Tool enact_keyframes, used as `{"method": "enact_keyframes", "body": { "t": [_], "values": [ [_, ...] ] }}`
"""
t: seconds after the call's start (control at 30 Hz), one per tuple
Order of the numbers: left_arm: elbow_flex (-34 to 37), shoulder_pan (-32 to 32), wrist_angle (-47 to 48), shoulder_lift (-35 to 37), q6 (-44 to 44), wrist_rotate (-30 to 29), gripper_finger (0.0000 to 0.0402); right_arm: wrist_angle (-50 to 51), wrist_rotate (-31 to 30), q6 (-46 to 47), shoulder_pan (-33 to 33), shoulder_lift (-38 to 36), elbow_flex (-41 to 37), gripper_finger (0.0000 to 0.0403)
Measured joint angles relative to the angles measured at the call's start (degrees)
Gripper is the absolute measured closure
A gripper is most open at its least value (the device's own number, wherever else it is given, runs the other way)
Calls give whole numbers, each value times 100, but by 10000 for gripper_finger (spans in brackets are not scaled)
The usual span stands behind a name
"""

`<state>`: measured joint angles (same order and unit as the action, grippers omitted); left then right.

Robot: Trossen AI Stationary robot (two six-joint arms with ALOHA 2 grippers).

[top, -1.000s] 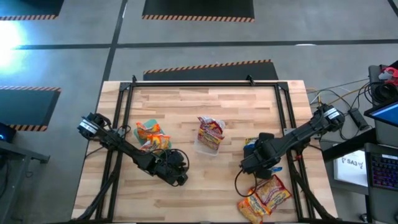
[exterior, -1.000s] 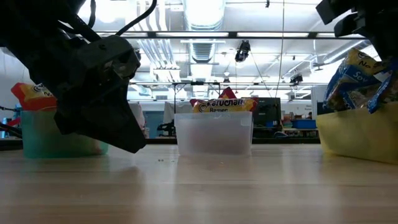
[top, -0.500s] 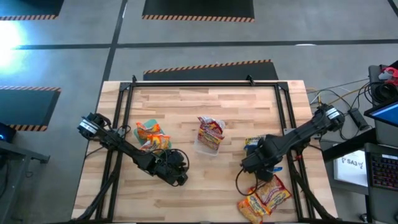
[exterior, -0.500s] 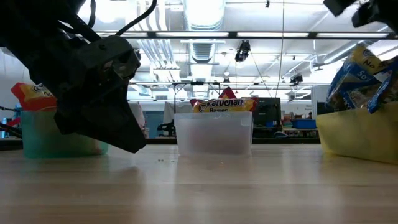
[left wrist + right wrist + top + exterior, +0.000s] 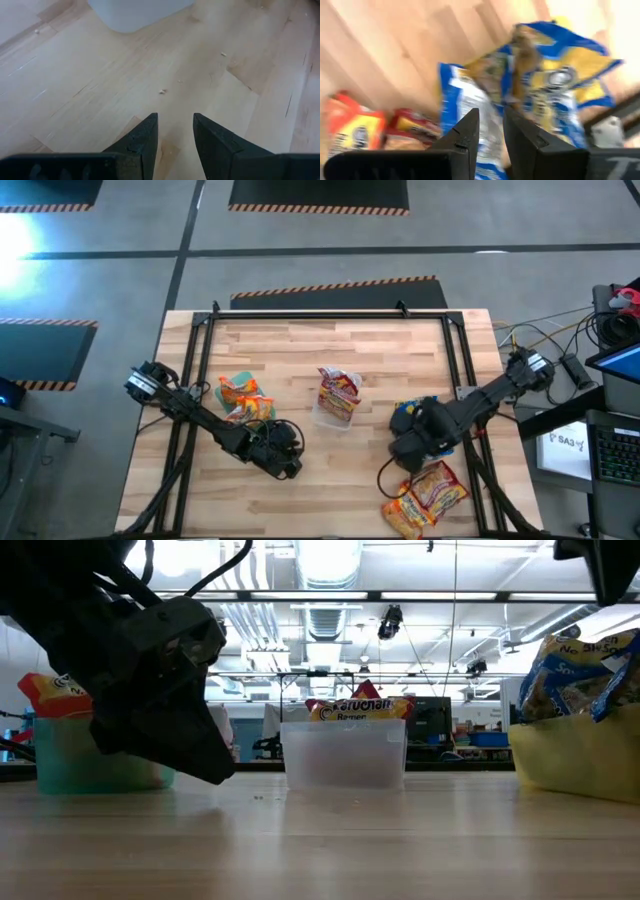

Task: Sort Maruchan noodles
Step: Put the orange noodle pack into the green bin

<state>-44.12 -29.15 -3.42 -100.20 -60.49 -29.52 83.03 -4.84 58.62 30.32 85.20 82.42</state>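
Note:
Several blue-yellow Maruchan noodle packets (image 5: 545, 85) (image 5: 585, 675) lie piled in the yellow bin (image 5: 575, 755) at the table's right. My right gripper (image 5: 491, 125) (image 5: 408, 448) hangs well above them, pointing down, open, with nothing between its fingers. Two orange and red packets (image 5: 425, 495) lie flat on the table near the front right edge. Red packets (image 5: 338, 390) fill the clear bin (image 5: 345, 755) at the centre, and orange ones (image 5: 245, 395) the green bin (image 5: 70, 755) on the left. My left gripper (image 5: 175, 130) (image 5: 290, 465) waits open, low over bare wood.
A black frame (image 5: 330, 312) runs along the table's far edge and down both sides. Bare wood lies between the bins and along the near edge at centre. A cable (image 5: 385, 470) loops below my right arm.
My right gripper has risen above the yellow bin, almost leaving the low view's top, and has rolled about its own axis. The topmost blue packet has settled lower and wider on the pile. My left arm has kept still.

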Motion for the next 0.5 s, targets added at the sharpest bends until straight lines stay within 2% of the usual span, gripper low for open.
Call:
{"method": "enact_keyframes", "body": {
  "t": [0.17, 0.27, 0.4, 0.5],
  "values": [
    [0, -1, -15, 0, 2, 2, 295, -1088, -57, 357, 420, 3, -80, 324],
    [0, -4, -144, 0, 6, 3, 295, -1862, -302, 383, 687, 9, -182, 325],
    [0, -4, -490, 0, 133, 0, 295, -2845, -675, 249, 1013, 18, -480, 332],
    [0, -28, -976, 0, 471, 2, 295, -3594, -720, 437, 1208, 19, -797, 337]
  ]
}}
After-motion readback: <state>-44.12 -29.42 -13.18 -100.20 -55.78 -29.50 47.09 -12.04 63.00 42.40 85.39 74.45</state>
